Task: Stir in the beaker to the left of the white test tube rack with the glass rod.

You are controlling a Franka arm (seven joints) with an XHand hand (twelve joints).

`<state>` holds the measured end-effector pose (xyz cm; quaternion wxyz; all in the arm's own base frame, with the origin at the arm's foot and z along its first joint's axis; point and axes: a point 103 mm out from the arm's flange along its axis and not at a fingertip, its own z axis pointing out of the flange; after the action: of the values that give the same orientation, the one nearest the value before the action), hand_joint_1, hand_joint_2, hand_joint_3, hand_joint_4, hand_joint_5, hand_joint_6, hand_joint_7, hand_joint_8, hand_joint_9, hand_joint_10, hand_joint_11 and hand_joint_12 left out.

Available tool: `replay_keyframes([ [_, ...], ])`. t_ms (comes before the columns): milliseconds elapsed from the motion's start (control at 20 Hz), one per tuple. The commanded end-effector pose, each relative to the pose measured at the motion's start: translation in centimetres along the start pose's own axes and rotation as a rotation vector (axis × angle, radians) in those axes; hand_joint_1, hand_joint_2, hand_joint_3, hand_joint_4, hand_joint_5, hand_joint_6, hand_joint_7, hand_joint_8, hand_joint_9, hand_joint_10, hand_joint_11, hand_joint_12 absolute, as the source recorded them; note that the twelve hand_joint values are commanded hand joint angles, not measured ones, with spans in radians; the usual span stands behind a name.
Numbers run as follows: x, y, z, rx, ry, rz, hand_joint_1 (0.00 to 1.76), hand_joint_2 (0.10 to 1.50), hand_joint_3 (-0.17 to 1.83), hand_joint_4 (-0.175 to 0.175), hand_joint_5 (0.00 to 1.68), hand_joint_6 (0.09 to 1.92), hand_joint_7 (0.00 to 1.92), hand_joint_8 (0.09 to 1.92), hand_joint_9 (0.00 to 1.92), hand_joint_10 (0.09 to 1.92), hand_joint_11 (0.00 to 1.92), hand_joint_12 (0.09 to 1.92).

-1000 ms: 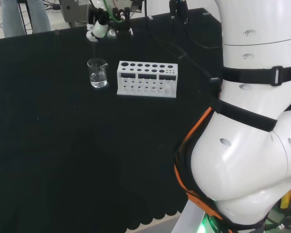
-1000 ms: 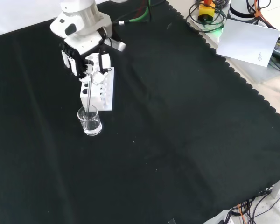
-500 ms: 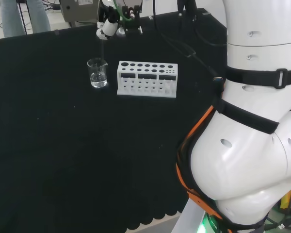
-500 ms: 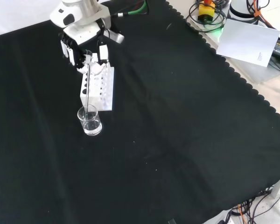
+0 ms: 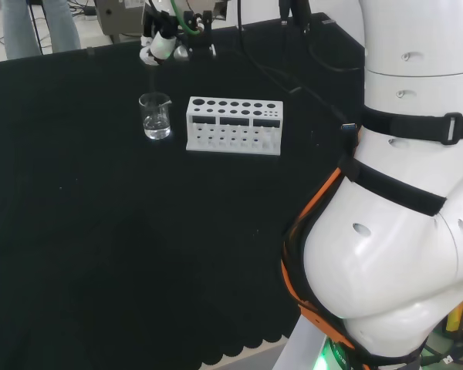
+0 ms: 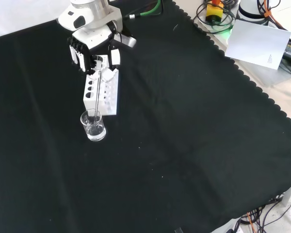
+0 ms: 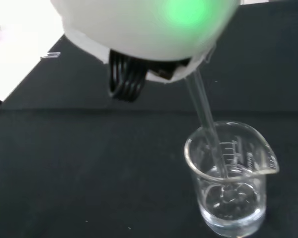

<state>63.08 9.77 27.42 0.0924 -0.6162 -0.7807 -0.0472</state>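
A small clear glass beaker [image 5: 156, 116] [image 6: 93, 125] [image 7: 232, 178] with a little clear liquid stands on the black cloth, left of the white test tube rack [image 5: 234, 125] [image 6: 102, 91] in the head view. The hand [image 5: 163, 42] [image 6: 94, 48] hovers above the rack's far end in the front view, its fingers curled round the top of a thin glass rod [image 6: 94, 99] [image 7: 208, 129]. The rod slants down into the beaker, and the wrist view shows its tip dipped in the liquid near the bottom.
The arm's big white links [image 5: 401, 193] stand at the right of the head view. Cables and a white sheet of paper [image 6: 260, 42] lie beyond the cloth's scalloped edge at the front view's top right.
The hand has swung round above the beaker: right then back left in the head view, up and to the right in the front view. The rod's tilt changed while its tip stayed in the beaker.
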Motion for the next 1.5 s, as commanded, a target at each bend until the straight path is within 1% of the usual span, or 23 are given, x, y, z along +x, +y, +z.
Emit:
replay_keyframes([
  [50, 1.2, 1.1, 0.4, -0.015, 0.009, -0.023, 1.23, 0.44, 0.97, -0.175, 1.40, 0.59, 1.70, 0.83, 1.92, 0.61, 1.38, 0.69],
  [200, 0.6, 1.9, 0.5, -0.001, 0.011, -0.013, 1.23, 0.44, 0.97, -0.175, 1.40, 0.59, 1.70, 0.83, 1.92, 0.61, 1.38, 0.69],
  [400, -1.2, 2.3, 0.2, -0.008, 0.013, 0.012, 1.23, 0.44, 0.97, -0.175, 1.40, 0.60, 1.70, 0.83, 1.92, 0.61, 1.38, 0.69],
  [650, -3.6, 1.1, -1.1, -0.028, 0.002, 0.052, 1.23, 0.44, 0.97, -0.175, 1.40, 0.60, 1.70, 0.83, 1.92, 0.61, 1.38, 0.69],
  [800, -4.3, 0.1, -1.7, -0.035, -0.005, 0.068, 1.23, 0.44, 0.97, -0.175, 1.40, 0.60, 1.70, 0.83, 1.92, 0.61, 1.38, 0.69],
  [900, -4.2, -0.5, -1.8, -0.032, -0.009, 0.070, 1.23, 0.44, 0.97, -0.175, 1.40, 0.60, 1.70, 0.83, 1.92, 0.61, 1.38, 0.69],
  [1000, -3.8, -0.9, -1.8, -0.030, 0.008, 0.066, 1.23, 0.44, 0.97, -0.175, 1.40, 0.60, 1.70, 0.83, 1.92, 0.61, 1.38, 0.69],
  [1150, -2.3, -1.1, -1.7, -0.025, -0.008, 0.049, 1.23, 0.44, 0.97, -0.175, 1.40, 0.60, 1.70, 0.83, 1.92, 0.61, 1.38, 0.69],
  [1300, -1.0, -0.7, -1.2, -0.019, -0.013, 0.028, 1.23, 0.44, 0.97, -0.175, 1.40, 0.60, 1.70, 0.83, 1.92, 0.61, 1.38, 0.69],
  [1500, 0.2, 0.8, -0.5, -0.006, -0.009, 0.005, 1.23, 0.44, 0.97, -0.175, 1.40, 0.60, 1.70, 0.83, 1.92, 0.61, 1.38, 0.69],
])
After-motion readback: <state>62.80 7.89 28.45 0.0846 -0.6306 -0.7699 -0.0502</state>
